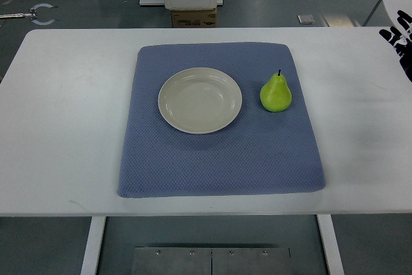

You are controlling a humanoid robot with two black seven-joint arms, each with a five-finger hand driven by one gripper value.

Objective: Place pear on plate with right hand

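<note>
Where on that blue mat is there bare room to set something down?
The front strip of the blue textured mat, below the round cream plate and the green pear, is bare. So is its left edge. Only the narrow gap between plate and pear is crowded.

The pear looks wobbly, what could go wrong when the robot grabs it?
The green pear stands upright on the blue textured mat, so a nudge from the right hand, now at the table's right edge, might tip or roll it. It could also roll on the shallow cream round plate if released badly.
</note>
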